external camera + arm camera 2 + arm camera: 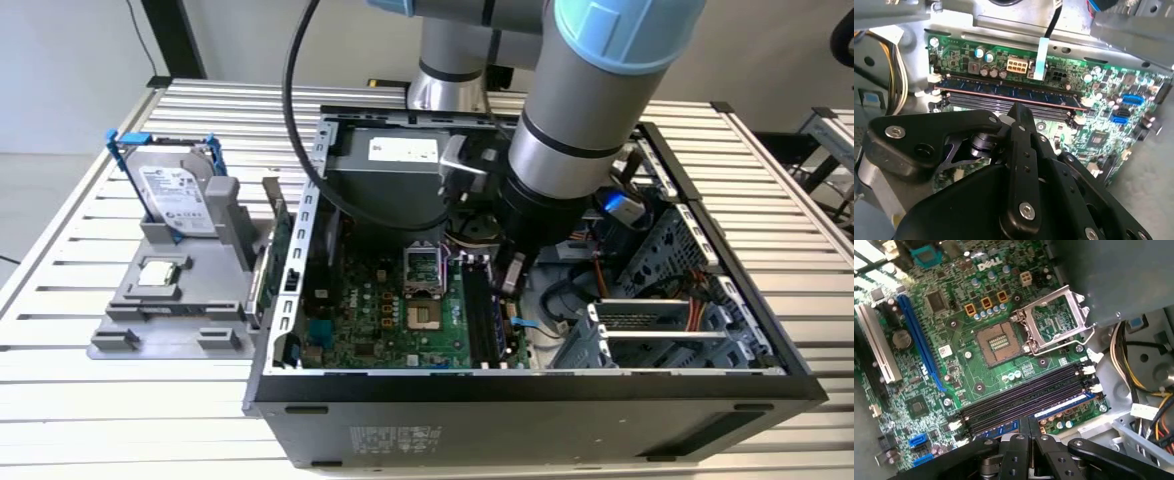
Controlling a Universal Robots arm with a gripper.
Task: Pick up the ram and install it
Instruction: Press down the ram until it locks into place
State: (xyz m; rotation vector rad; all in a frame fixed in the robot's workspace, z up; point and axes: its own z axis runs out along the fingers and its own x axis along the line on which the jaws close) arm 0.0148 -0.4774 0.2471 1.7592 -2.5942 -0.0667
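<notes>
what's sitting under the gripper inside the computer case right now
Below the gripper lies the ram, resting along one of the motherboard's black slots. The gripper's black body hides the middle of the stick and the board beneath it.

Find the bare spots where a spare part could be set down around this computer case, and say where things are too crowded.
Free: the slatted table in front of the grey holder, and behind the hard drive. Crowded: inside the case, where the arm's gripper sits over the ram at the slots beside the cables.
</notes>
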